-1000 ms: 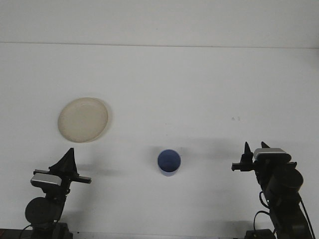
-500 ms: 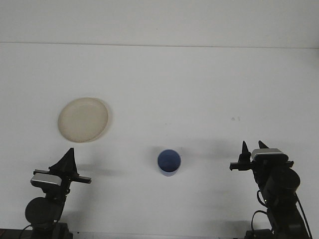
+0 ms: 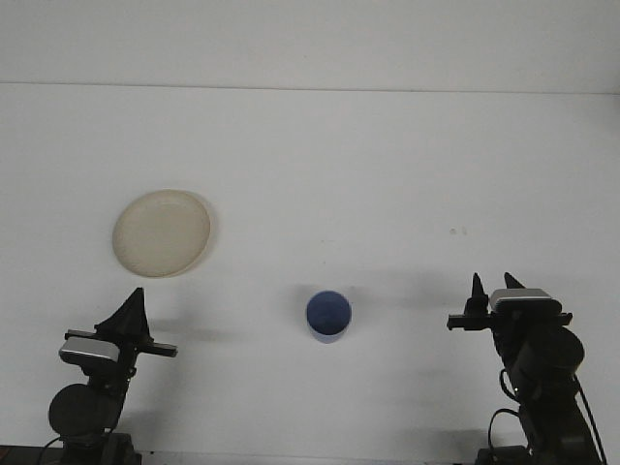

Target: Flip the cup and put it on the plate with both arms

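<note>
the blue cup [image 3: 328, 315] sits on the white tabletop [image 3: 339, 174] near the front edge, roughly midway between my two arms. from this high view i see only a round blue disc with a paler rim at its lower edge, and i cannot tell whether that disc is the cup's base or its open mouth. nothing touches the cup.

the cream plate [image 3: 162, 232] lies flat on the tabletop, off to the left and further back than the cup, well apart from it. it is bare.

my left claw [image 3: 133, 308] is held level, well above the tabletop, at the front left corner, just in front of the plate but not touching it. its dark fingers come together to a single point aimed away from me, so they read as pressed together, holding nothing.

my right claw [image 3: 491, 292] stands at the front right, well apart from the cup and about level with it. two dark fingertips [image 3: 476, 288] show with a visible gap between them, so the claw is spread, and nothing sits in that gap.

a couple of small dark specks [image 3: 457, 231] mark the tabletop behind my right arm.
</note>
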### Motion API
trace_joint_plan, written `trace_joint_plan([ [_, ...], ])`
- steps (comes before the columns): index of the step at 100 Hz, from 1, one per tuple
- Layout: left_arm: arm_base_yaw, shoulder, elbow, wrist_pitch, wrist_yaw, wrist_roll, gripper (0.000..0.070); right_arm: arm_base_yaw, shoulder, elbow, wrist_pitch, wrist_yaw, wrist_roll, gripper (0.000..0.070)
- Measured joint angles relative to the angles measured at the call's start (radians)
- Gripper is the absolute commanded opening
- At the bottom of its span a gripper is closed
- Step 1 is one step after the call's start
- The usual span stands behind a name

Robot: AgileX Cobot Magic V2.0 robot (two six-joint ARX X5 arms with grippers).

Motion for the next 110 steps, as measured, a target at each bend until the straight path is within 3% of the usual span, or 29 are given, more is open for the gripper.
trace_joint_plan([
  [30, 0.0, 0.001, 0.011, -0.014, 0.0, -0.006, 0.0012, 0.0, 0.0, 0.0, 0.005, 0.0, 0.0, 0.0347],
  [51, 0.0, 0.085, 0.201, -0.142, 0.0, -0.131, 0.0012, 0.0, 0.0, 0.0, 0.005, 0.0, 0.0, 0.0347],
  [70, 0.0, 0.285, 0.452, -0.324, 0.0, -0.169, 0.0012, 0.0, 0.0, 0.0, 0.006, 0.0, 0.0, 0.0347],
  [86, 0.0, 0.51, 0.724, -0.526, 0.0, -0.16, 0.0012, 0.0, 0.0, 0.0, 0.006, 0.0, 0.0, 0.0347],
  [110, 0.0, 0.81, 1.067, -0.863, 0.0, -0.069, 0.0012, 0.0, 0.0, 0.0, 0.007, 0.0, 0.0, 0.0347],
])
